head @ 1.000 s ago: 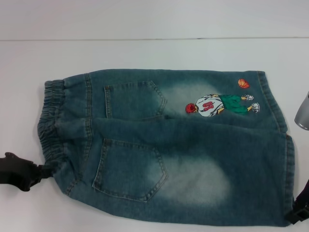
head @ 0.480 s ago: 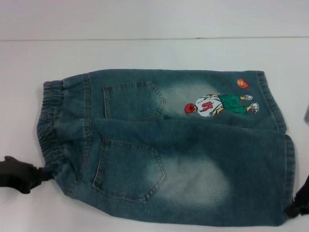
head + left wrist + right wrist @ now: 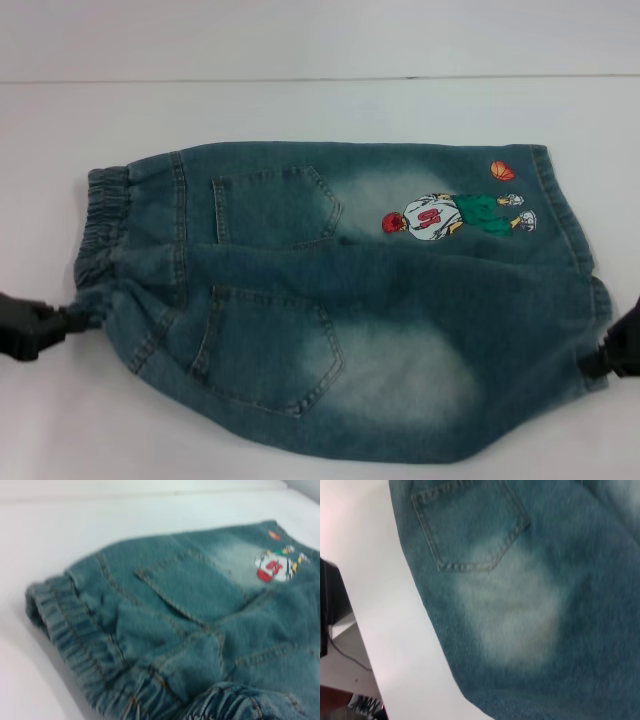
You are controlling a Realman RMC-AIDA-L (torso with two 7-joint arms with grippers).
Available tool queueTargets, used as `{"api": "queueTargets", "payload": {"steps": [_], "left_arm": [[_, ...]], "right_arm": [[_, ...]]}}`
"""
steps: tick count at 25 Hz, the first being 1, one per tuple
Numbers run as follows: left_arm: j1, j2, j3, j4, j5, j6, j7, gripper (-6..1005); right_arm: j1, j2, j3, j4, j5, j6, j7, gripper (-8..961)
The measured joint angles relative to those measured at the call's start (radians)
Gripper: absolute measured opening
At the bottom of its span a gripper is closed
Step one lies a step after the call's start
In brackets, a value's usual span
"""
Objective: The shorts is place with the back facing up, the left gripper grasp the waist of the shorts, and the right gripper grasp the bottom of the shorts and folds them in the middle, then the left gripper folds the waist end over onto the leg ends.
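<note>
My black left hand is pinching the near corner of the gathered elastic waist, while my black right hand is gripping the near stitched hem. The blue-green faded denim shorts are lying back-up across the white tabletop, near edge bunching, embroidered basketball player on the far leg.

The left end effector rose from the table's near edge, drawing the near corner of the waist up with it. The right end effector lifted the near hem corner likewise. The near edge of the shorts pulled away from the table's near edge, and the silver wrist near the right edge went out of view.
</note>
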Motion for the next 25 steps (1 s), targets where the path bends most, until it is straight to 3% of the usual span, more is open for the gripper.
{"api": "queueTargets", "payload": {"steps": [6, 15, 20, 25], "left_arm": [[-0.021, 0.017, -0.006, 0.007, -0.042, -0.005, -0.039, 56], [-0.068, 0.046, -0.059, 0.012, -0.065, -0.057, -0.124, 64], [-0.086, 0.048, -0.035, 0.023, -0.058, -0.123, -0.189, 69], [-0.095, 0.038, 0.052, 0.022, -0.058, -0.214, -0.239, 73]], "right_arm": [[0.008, -0.004, 0.056, -0.045, 0.055, 0.019, -0.001, 22], [0.007, -0.008, 0.188, -0.062, 0.130, 0.171, 0.054, 22], [0.001, -0.008, 0.214, -0.038, 0.169, 0.295, 0.090, 21], [0.000, -0.006, 0.224, 0.017, 0.204, 0.417, 0.097, 21]]}}
